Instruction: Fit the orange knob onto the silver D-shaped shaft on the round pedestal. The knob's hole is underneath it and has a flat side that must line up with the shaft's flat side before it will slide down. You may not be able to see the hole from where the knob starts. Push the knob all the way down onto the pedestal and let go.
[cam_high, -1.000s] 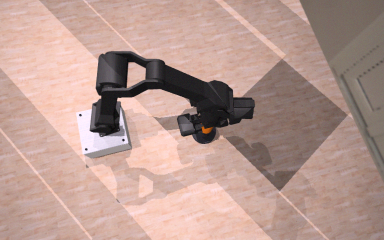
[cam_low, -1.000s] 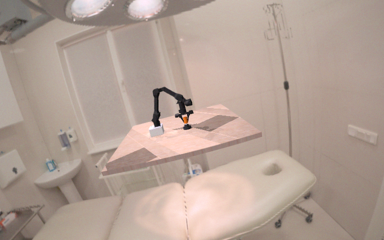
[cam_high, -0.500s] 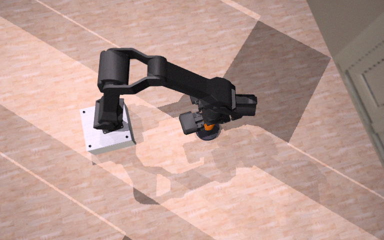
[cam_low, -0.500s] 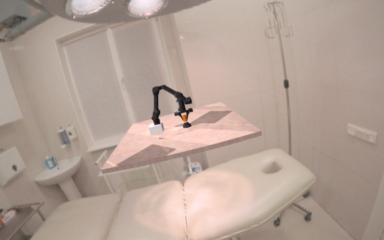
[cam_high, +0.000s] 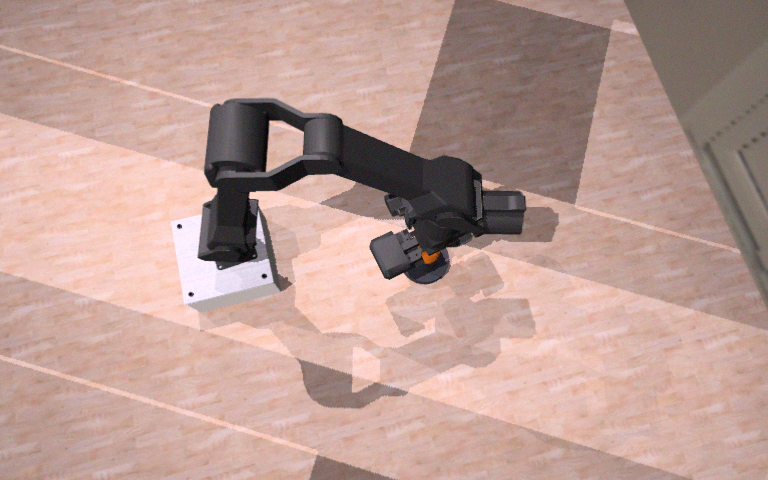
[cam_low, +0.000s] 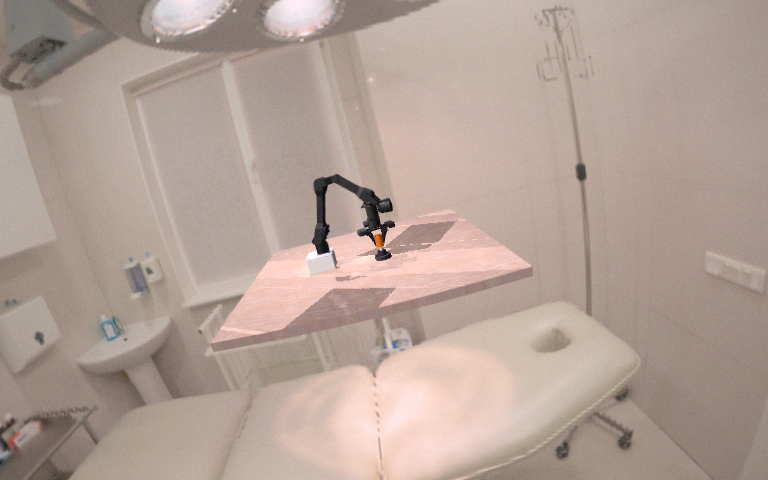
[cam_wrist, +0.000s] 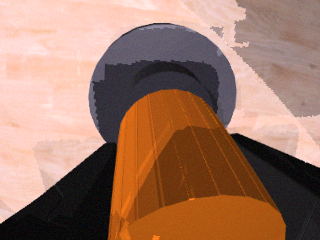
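The orange knob (cam_high: 430, 257) (cam_low: 378, 240) (cam_wrist: 190, 165) is held roughly upright over the round dark grey pedestal (cam_high: 427, 277) (cam_low: 383, 256) (cam_wrist: 160, 44). My gripper (cam_low: 378, 243) (cam_wrist: 172, 149) is shut on the knob, with one black finger on either side of it. In the exterior view the knob's lower end is just above the pedestal's raised centre. In the wrist view the knob covers the near part of the pedestal. The silver shaft, its flat side and the hole under the knob are hidden, so I cannot tell how the flats line up.
The arm's white base block (cam_high: 226, 285) (cam_low: 321, 262) stands on the wood-patterned table (cam_high: 566, 396) (cam_low: 453, 271), left of the pedestal in the top and exterior views. Shadows of the arm and dark patches lie across the table top.
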